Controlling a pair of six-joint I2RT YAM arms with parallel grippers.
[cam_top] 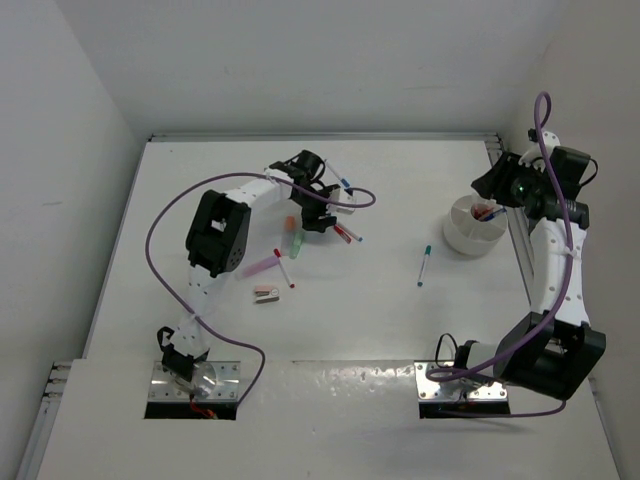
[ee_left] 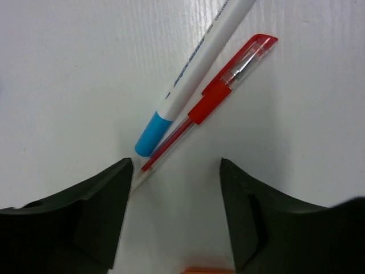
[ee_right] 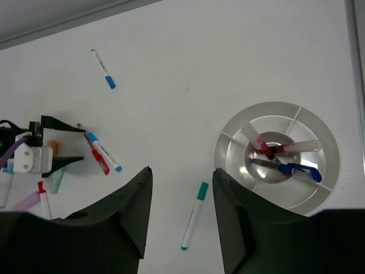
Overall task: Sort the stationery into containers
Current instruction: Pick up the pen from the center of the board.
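Status of the left gripper [ee_left: 175,162]: released, its two black fingers spread and grasping nothing. You will find it low over the white table [cam_top: 400,180], well to the left of the short round white tub [cam_top: 452,238]. Just ahead of those fingers lie a thin white pen with a light-blue cap [ee_left: 188,80] and a clear-barrelled red pen [ee_left: 219,94], side by side and touching. The red pen's thin end sits just beside the finger on the left of the wrist view; you cannot tell whether they touch. The right gripper [ee_right: 182,171] hangs above the table just beside the tub, likewise released and empty. In the tub's centre well, several red and blue pens [ee_right: 282,160] lean together. A white pen with a teal cap [ee_right: 194,216] lies flat near the tub, on its left. Farther left of the tub lie a stubby orange highlighter [cam_top: 290,224], a green highlighter [cam_top: 297,243], a pink highlighter [cam_top: 261,266], a red-capped white pen [cam_top: 284,268] and a small pinkish-brown block [cam_top: 265,292].
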